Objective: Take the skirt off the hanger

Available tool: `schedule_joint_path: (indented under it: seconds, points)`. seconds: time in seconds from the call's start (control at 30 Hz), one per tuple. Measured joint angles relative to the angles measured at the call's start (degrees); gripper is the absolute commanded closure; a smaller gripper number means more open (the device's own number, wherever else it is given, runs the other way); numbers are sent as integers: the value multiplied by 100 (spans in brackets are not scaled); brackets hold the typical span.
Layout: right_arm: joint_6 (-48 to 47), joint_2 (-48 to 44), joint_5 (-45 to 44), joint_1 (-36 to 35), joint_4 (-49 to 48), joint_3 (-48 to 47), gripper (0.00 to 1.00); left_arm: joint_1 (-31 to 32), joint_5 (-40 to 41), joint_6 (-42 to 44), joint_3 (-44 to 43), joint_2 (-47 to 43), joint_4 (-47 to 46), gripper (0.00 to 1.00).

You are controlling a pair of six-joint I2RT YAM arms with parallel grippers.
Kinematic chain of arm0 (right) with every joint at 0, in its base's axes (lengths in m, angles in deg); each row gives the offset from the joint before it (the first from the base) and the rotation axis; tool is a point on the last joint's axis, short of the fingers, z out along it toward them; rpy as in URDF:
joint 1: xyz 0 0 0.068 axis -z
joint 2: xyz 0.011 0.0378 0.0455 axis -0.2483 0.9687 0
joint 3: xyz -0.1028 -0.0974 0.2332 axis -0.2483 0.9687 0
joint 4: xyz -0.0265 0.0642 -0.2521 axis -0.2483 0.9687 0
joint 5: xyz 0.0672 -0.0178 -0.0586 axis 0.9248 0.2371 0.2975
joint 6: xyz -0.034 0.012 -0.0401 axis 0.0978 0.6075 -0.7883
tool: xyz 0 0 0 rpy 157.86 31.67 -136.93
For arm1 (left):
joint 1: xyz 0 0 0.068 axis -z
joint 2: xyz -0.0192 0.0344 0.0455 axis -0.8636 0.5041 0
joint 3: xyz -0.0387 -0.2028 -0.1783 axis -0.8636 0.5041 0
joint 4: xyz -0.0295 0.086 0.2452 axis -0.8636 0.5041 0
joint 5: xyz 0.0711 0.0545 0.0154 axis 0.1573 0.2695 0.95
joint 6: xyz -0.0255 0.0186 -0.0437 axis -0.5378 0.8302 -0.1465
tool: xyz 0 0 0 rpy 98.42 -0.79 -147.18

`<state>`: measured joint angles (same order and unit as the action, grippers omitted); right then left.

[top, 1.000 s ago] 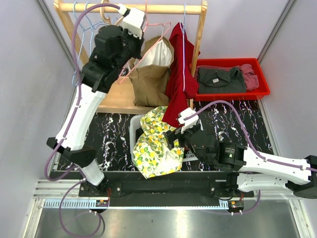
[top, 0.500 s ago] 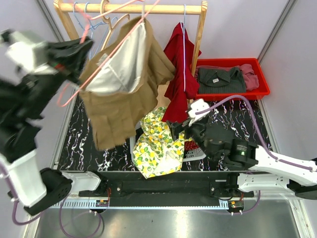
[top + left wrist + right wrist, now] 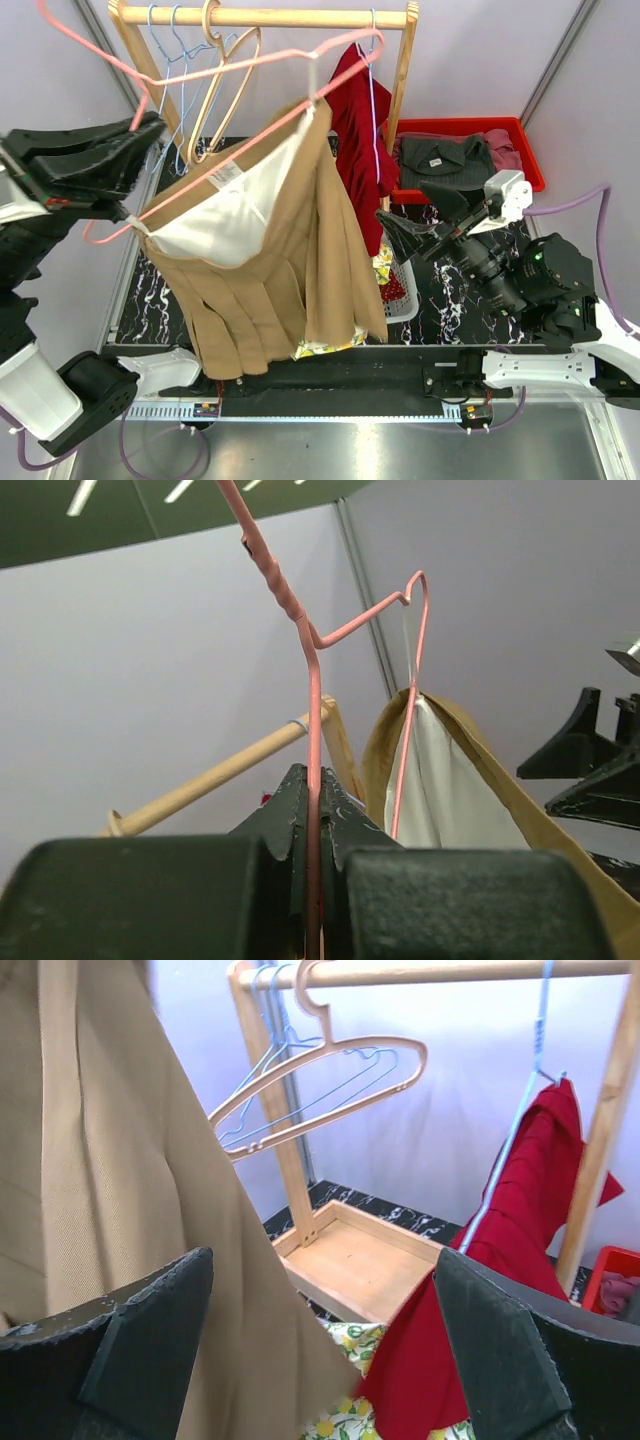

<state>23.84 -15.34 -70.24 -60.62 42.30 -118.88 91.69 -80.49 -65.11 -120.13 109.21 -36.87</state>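
A tan pleated skirt (image 3: 285,270) with a white lining hangs on a pink wire hanger (image 3: 215,72). My left gripper (image 3: 140,135) is shut on the hanger's wire and holds it high, off the wooden rail (image 3: 265,16), close to the camera. In the left wrist view the pink hanger (image 3: 313,710) runs up between my closed fingers, with the skirt (image 3: 450,780) behind. My right gripper (image 3: 395,215) is open and empty, raised to the right of the skirt. In the right wrist view the skirt (image 3: 130,1190) fills the left, just past the left fingertip.
A red garment (image 3: 358,150) on a blue hanger and empty hangers (image 3: 215,90) hang on the rail. A red bin (image 3: 470,150) of clothes sits at back right. A white basket (image 3: 405,295) with yellow lemon-print cloth stands behind the skirt.
My left arm has lifted the hanger and skirt further off the rail, toward the camera. My right gripper has risen from the basket and moved right, jaws open.
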Motion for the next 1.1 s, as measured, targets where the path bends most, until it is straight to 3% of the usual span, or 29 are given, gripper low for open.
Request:
schedule_joint_path:
  seconds: [0.63, 1.1]
  points:
    - [-201, 603, 916, 0, 151, -337, 0, -164, -1110, -39, 1381, -402, 879, 100]
    - [-356, 903, 1311, 398, -28, -256, 3, -291, -1467, -236, 1425, -511, 1021, 100]
